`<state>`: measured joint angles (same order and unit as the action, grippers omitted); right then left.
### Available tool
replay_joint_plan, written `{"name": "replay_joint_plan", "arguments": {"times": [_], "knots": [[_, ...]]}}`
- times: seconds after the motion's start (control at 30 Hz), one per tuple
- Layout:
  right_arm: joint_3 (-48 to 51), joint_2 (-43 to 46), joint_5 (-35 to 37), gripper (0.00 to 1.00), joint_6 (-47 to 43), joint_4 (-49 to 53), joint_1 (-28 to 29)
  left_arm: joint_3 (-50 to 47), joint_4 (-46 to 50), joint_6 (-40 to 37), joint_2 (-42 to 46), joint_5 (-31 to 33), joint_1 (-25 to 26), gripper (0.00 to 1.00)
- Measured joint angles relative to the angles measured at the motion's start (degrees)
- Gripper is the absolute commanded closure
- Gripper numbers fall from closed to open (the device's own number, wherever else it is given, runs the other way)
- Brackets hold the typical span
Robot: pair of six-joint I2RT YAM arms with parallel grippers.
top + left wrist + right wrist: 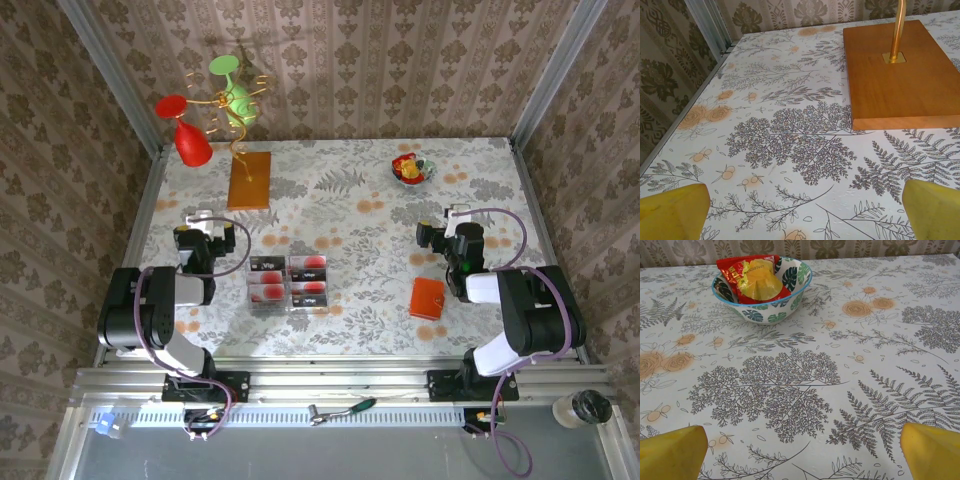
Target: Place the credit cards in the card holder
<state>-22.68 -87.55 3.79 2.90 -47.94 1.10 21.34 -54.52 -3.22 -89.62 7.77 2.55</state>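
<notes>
Several credit cards (290, 281), red-and-white with black bands, lie in a clear tray (251, 306) at the table's front centre. The card holder (427, 298), a flat orange square, lies shut to the right of the tray, just left of the right arm. My left gripper (205, 220) hovers left of and behind the tray, open, its yellow fingertips (671, 212) wide apart over bare tablecloth. My right gripper (453, 216) sits behind the card holder, also open, with only tablecloth between its fingertips (932, 450).
An orange-brown wooden board (895, 75) with a gold stand (898, 30) lies just ahead of the left gripper; red and green glasses (190, 140) hang on it. A patterned bowl (770, 315) with snack packets (752, 275) stands ahead of the right gripper. Metal frame rails (135, 215) edge the table.
</notes>
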Motion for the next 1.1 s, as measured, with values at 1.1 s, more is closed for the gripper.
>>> {"name": "replay_joint_plan", "arguments": {"times": [1.1], "knots": [[0.0,0.0,-0.02,0.0,0.0,0.02,0.0,0.02,1.4,0.0,0.0,-1.53,-0.44,0.0]]}}
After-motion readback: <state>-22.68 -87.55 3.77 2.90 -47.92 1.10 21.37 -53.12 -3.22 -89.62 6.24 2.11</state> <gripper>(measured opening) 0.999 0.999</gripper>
